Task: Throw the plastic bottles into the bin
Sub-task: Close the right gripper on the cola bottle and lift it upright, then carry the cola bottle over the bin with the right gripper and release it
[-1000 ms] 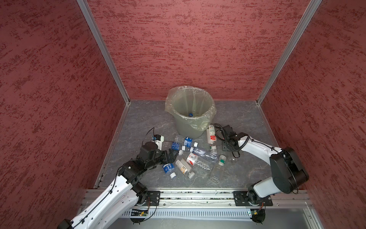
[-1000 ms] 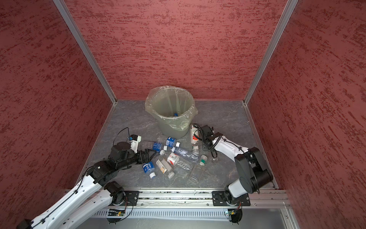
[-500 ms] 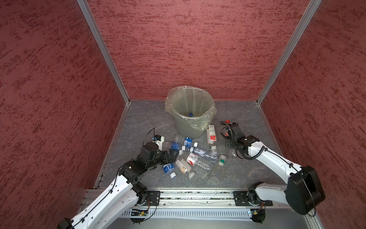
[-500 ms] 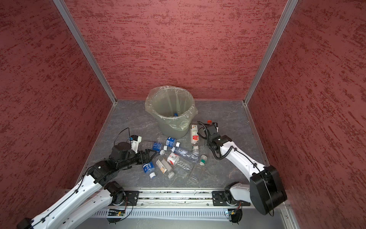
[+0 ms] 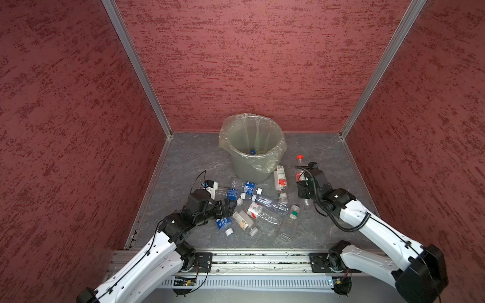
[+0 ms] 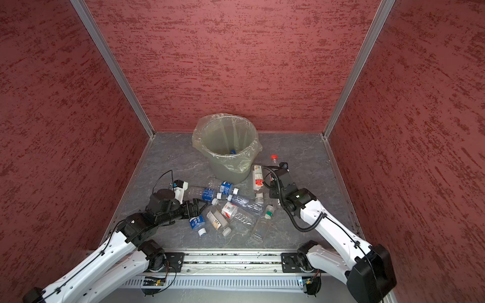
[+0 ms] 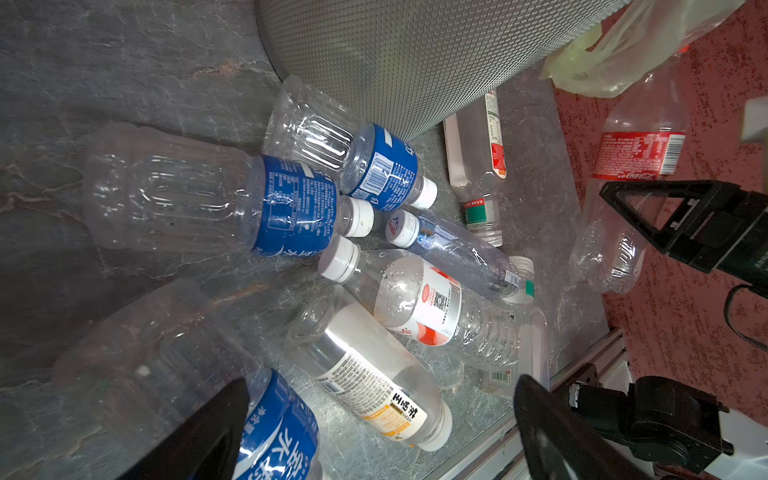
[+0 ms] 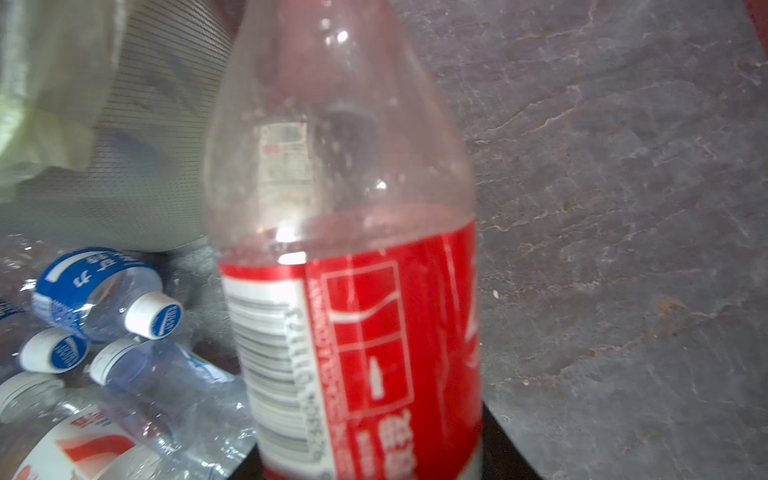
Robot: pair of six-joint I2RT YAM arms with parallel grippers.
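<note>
Grey marbled floor [image 5: 196, 162], Coca-Cola bottle [image 7: 636, 156] in right tool [image 5: 302, 181], blue-labelled bottles [image 7: 295, 203]

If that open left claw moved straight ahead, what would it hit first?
Probably the clear plastic bottle with the white-and-orange label, lying just ahead of the left gripper; depth is unclear.

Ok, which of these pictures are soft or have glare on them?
Right wrist view: the red-label bottle sits very close and looks soft, with small highlights on its clear shoulder. Left wrist view: sharp, with bright glare on the white-and-orange-label bottle. Both top views: evenly lit, crisp.
</note>
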